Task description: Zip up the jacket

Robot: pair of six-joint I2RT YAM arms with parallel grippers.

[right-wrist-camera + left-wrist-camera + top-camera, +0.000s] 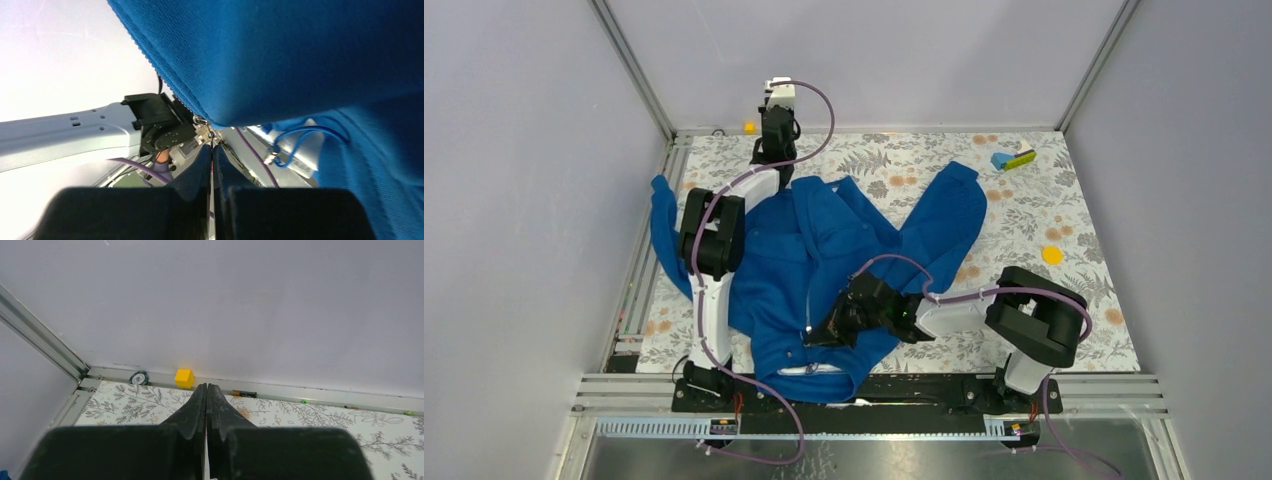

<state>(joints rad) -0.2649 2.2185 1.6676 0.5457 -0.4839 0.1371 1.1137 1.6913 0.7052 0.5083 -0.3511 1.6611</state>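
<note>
The royal-blue jacket (pixel 824 250) lies spread on the patterned table, its white-lined collar (pixel 816 370) at the near edge and its zipper line running up the middle. My right gripper (pixel 826 330) is above the jacket front near the collar. In the right wrist view the right gripper (pixel 212 148) is shut on the thin zipper pull, just under the metal slider (pixel 202 121) and the blue fabric (pixel 280 55). My left gripper (pixel 770 155) is at the far end by the jacket's far hem. The left gripper (pixel 206 388) is shut, and nothing shows between its fingers.
A yellow cube (pixel 184 377), a poker chip (pixel 139 377) and a battery (pixel 244 393) lie along the back rail. A blue-and-yellow item (pixel 1014 158) and a yellow disc (pixel 1052 255) sit on the right part of the table. A blue drawstring (pixel 295 140) hangs by the right gripper.
</note>
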